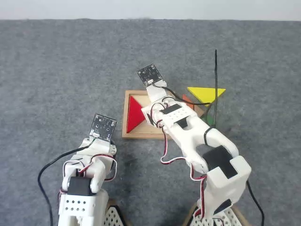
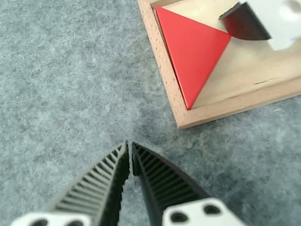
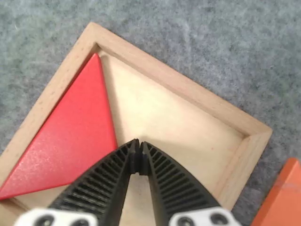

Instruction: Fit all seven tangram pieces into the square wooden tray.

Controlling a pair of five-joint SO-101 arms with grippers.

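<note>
A square wooden tray (image 1: 127, 113) lies at the table's middle with a large red triangle (image 1: 134, 114) in its left part. The same red triangle (image 3: 70, 141) fills one side of the tray (image 3: 188, 89) in the right wrist view. My right gripper (image 3: 139, 153) hangs over the tray's bare floor beside the triangle, shut with nothing in it. My left gripper (image 2: 130, 153) is shut over the carpet, short of the tray's near corner (image 2: 186, 120), and holds nothing. A yellow triangle (image 1: 205, 93) and an orange piece (image 1: 188, 100) lie right of the tray.
Grey carpet covers the table, with open room to the left and at the back. The right arm's thin black cable runs by the yellow triangle. A green piece (image 1: 209, 120) peeks out beside the right arm. The arm bases stand at the front edge.
</note>
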